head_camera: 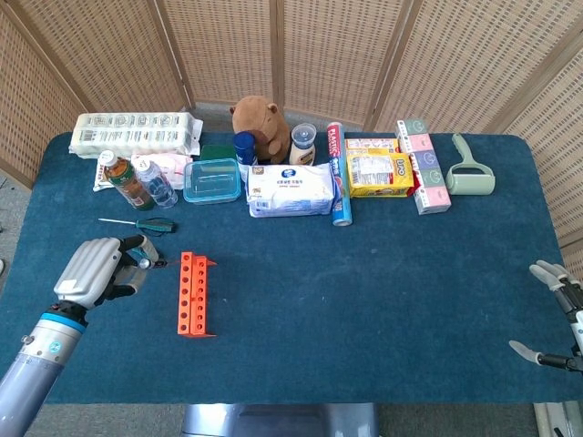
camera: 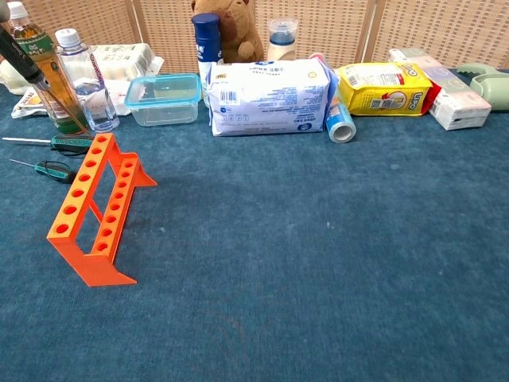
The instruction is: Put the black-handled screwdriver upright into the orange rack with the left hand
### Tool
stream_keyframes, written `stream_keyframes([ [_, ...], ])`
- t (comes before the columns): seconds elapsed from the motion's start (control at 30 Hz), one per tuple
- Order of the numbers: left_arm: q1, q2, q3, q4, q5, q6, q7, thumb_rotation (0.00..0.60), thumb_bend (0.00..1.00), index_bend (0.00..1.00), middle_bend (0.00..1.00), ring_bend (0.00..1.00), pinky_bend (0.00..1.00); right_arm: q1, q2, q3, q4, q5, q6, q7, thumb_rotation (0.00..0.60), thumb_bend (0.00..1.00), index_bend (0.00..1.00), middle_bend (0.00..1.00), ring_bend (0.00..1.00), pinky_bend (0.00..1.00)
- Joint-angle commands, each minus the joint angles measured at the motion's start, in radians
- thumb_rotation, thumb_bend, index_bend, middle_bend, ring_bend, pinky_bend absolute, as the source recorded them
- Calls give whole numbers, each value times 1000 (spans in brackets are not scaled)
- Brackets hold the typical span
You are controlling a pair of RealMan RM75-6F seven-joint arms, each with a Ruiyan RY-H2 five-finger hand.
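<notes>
A blue tabletop [head_camera: 383, 291] is seen from above, backed by a wicker screen. Along its far edge, from ten o'clock to two o'clock, a row of household goods is laid out: a white multipack [head_camera: 137, 133], two drink bottles [head_camera: 137, 182], a clear lidded box [head_camera: 212, 180], a brown plush toy [head_camera: 258, 118], a pack of wipes [head_camera: 291, 189], a yellow packet [head_camera: 380, 173] and a lint roller [head_camera: 471, 173].

Left of centre, at about nine o'clock, the orange rack [head_camera: 194, 294] lies lengthwise, its row of holes facing up. In the chest view it stands on short legs.

At eight o'clock from the rack, the left robot hand [head_camera: 98, 271] is seen closed around the black-handled screwdriver [camera: 36, 73]. In the chest view the tool slants down from the top left corner, the dark handle uppermost and the thin shaft aimed toward the rack's far end; whether the tip touches a hole cannot be told.

At four o'clock, by the tabletop edge, the right robot hand [head_camera: 557, 319] rests with fingers spread, holding nothing.

Two green-handled screwdrivers [head_camera: 141, 225] lie flat just beyond the left robot hand.

The tool is judged light and rigid, with a smooth shaft likely to slip. The handle is judged the better place to hold it, so that the shaft is left free to enter a hole. The rack looks light and could be shifted by a sideways nudge.
</notes>
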Motion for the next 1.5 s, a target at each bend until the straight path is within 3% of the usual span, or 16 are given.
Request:
stream_keyframes([
  [0.03, -10, -5, -3, 6, -18, 0, 4, 600, 504, 518, 1000, 1000, 1000, 0, 1, 0, 0, 0, 0, 1, 600, 16, 87, 84, 0, 0],
  [0.7, -72, -64, -12, 52, -118, 3, 33, 600, 504, 519, 1000, 1000, 1000, 4, 5, 3, 6, 8, -2, 21, 600, 16, 87, 84, 0, 0],
  [1.5, -98, -87, -7, 43, -148, 26, 61, 600, 503, 519, 1000, 1000, 1000, 1, 8, 3, 14, 9, 4, 41, 600, 16, 87, 84, 0, 0],
])
